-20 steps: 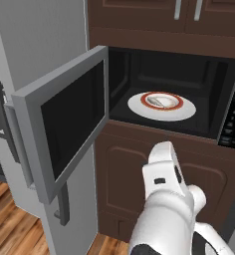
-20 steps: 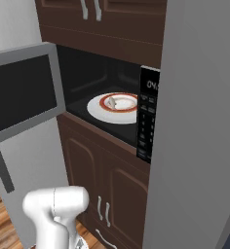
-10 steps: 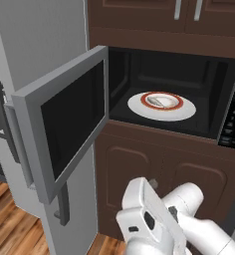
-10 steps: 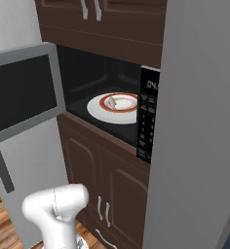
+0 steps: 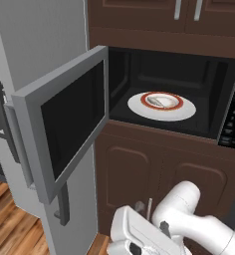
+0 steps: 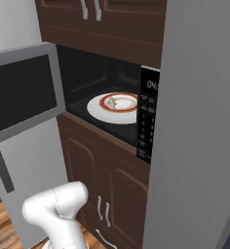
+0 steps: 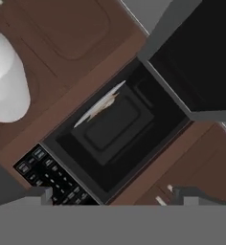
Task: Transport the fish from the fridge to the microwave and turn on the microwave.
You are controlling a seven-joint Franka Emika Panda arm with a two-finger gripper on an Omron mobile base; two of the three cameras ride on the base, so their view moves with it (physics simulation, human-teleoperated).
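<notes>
The fish (image 5: 159,101) lies small and pale on the white plate with a red-brown ring rim (image 5: 162,109). That plate rests on the white turntable (image 5: 190,110) inside the microwave (image 5: 174,69). The microwave door (image 5: 69,117) stands swung wide to the left, and the black keypad (image 6: 148,121) is on the right. From the right base view the fish (image 6: 111,102) also shows on the plate. My gripper (image 7: 115,196) is open and holds nothing; it hangs low, well below and away from the cavity, looking up at it. The light grey fridge (image 5: 45,45) stands at left.
Brown cabinet doors (image 5: 139,174) sit under the microwave, right behind my folded arm (image 5: 189,219). More brown cabinets (image 6: 102,19) are above. A tall grey panel (image 6: 200,126) closes off the right side. Wood floor (image 5: 10,229) lies at lower left.
My arm has folded down from pointing up at the microwave to a low pose by the lower cabinets. Fish, plate and door have not moved.
</notes>
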